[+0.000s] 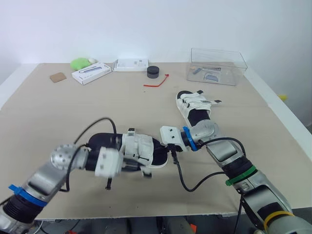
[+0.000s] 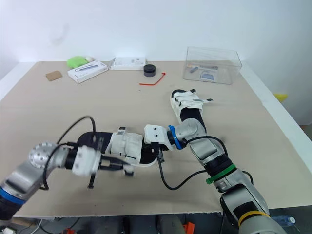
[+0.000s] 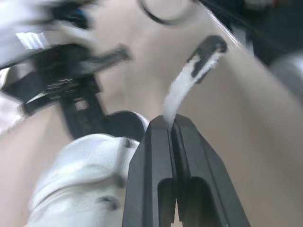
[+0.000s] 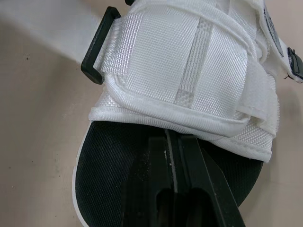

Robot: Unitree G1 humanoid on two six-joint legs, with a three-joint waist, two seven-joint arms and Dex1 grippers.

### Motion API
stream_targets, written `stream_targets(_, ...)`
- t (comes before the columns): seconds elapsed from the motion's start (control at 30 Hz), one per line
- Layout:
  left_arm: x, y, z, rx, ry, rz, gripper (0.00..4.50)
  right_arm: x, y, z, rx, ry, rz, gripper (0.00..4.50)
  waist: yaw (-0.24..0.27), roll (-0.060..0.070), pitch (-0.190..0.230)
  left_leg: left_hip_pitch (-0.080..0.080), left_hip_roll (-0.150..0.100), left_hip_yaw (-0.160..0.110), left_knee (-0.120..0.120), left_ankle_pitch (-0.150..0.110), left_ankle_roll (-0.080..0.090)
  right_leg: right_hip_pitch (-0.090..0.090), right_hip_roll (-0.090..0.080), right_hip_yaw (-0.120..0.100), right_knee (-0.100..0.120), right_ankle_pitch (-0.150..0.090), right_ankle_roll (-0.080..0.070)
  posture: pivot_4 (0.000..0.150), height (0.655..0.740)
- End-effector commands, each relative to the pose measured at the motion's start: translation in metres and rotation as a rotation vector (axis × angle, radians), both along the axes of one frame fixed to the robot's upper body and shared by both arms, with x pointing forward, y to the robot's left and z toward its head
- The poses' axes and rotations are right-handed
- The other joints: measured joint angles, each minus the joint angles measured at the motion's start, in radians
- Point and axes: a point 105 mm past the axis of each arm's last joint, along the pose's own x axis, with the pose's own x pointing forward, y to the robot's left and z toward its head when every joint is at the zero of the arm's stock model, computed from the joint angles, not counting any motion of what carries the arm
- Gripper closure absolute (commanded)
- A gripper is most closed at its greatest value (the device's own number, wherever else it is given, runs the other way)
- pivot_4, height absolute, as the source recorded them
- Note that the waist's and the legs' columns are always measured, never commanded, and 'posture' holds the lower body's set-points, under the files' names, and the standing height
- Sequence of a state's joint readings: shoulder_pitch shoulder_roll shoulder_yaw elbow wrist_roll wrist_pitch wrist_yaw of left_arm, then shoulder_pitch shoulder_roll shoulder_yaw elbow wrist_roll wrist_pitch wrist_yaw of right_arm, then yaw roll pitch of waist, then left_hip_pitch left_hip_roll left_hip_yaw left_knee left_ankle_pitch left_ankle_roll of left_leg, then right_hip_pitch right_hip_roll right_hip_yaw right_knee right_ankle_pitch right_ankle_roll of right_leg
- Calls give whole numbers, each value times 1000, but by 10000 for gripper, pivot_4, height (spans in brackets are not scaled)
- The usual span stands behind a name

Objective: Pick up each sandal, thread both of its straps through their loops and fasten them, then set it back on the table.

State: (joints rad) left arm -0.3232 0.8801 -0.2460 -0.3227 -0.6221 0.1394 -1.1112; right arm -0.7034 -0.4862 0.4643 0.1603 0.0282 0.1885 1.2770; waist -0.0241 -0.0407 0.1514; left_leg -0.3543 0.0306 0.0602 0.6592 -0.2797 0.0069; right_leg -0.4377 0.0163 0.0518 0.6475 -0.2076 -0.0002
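Left wrist view has the left claw (image 3: 171, 124) shut tight on a white strap (image 3: 182, 87). The strap's dark-tipped free end curls away beyond the fingertips, so the hold sits well back from the tip.

The near sandal (image 1: 139, 146) that the strap belongs to lies near the front edge of the worktop (image 1: 73, 112), about midway along it. I cannot tell whether it rests on the surface or hangs just above.

At the sandal's right end, the right claw (image 4: 173, 138) is closed to a sliver at the edge of the white upper, over the black sole. A black loop (image 4: 97, 52) stands out at the side of the white upper.

The second sandal (image 1: 195, 108) lies well apart, farther back and toward the right edge.

The main risks, as I judge them:
- The floppy tip may bend aside at the loop instead of entering it, because the pinch is far from the tip.
- The narrow hold may let the sandal swivel when the strap is pulled.
- The strap may slide out of the smooth fingers.
- The fastening face may catch on the upper too early.
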Motion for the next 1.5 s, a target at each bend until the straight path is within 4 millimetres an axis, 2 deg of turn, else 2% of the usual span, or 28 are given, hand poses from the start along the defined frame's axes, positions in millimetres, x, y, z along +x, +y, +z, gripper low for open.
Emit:
stream_targets(0.03,2,2,22,-90,202,28,44170,-2,-14,-31,-114,70,-44,45000,0,1,0,0,0,0,0,0,0,0,0,0,0,0,0,1500,7400)
stream_targets(0.07,8,4,29,-126,305,40,44170,-2,-14,-31,-113,70,-43,45000,0,1,0,0,0,0,0,0,0,0,0,0,0,0,0,1500,7400)
stream_targets(0.1,26,8,38,-185,356,103,44170,-1,-13,-31,-112,69,-44,45000,0,0,0,0,-1,0,0,0,0,0,0,1,0,0,0,1500,7400)
stream_targets(0.17,47,13,46,-252,469,163,44170,0,-13,-31,-111,68,-44,45000,0,-1,1,0,-1,-1,0,0,0,0,0,-1,0,-1,1,1500,7400)
stream_targets(0.33,77,11,43,-309,588,219,44170,-1,-12,-31,-109,67,-41,45000,-6,-1,1,-2,-1,-3,4,0,0,0,1,0,1,0,1,1500,7400)
stream_targets(0.47,87,6,33,-329,679,222,44170,-2,-13,-30,-108,72,-46,45000,-5,-1,1,-6,-2,-6,7,0,0,-1,0,-2,1,0,0,1500,7400)
stream_targets(0.6,96,11,24,-349,802,255,44170,-3,-17,-30,-110,73,-57,45000,-5,-1,1,-7,-2,-8,10,0,0,-1,0,-3,2,1,1,1500,7400)
stream_targets(0.87,98,9,4,-249,961,299,44170,-3,-17,-30,-111,72,-56,45000,-5,-1,1,-8,-4,-8,12,0,0,0,-2,-3,2,2,2,1500,7400)
stream_targets(1.0,95,4,-10,-162,955,294,44170,-2,-15,-29,-109,68,-51,45000,-5,-1,1,-8,-4,-9,12,0,0,0,-2,-3,2,2,2,1500,7400)
stream_targets(1.1,105,3,-13,-136,921,342,36992,-4,-14,-30,-109,71,-45,45000,-5,-1,1,-8,-4,-9,12,0,0,0,-2,-3,2,2,2,1500,7400)
stream_targets(1.2,110,7,-14,-73,778,364,24568,-5,-14,-30,-109,72,-46,45000,-5,-1,1,-8,-4,-9,12,0,0,0,-2,-3,2,2,2,1500,7400)
stream_targets(1.23,111,8,-13,-58,728,361,18763,-5,-14,-31,-109,72,-45,45000,-4,-1,1,-8,-4,-9,11,0,-1,0,-2,-3,2,2,2,1500,7400)
stream_targets(1.27,112,10,-7,-61,685,353,15459,-5,-14,-31,-109,71,-46,45000,-4,-1,1,-8,-4,-9,11,0,-1,0,-2,-2,2,1,2,1500,7400)
stream_targets(1.4,120,16,30,-147,527,327,15459,-5,-14,-31,-108,69,-49,45000,-4,-1,1,-11,-4,-9,12,-1,-1,-2,-2,-3,2,1,2,1500,7400)
stream_targets(1.5,123,13,55,-211,416,301,15459,-6,-15,-32,-107,70,-49,45000,-4,-1,1,-13,-4,-10,13,-1,-1,-3,-2,-4,2,2,2,1500,7400)
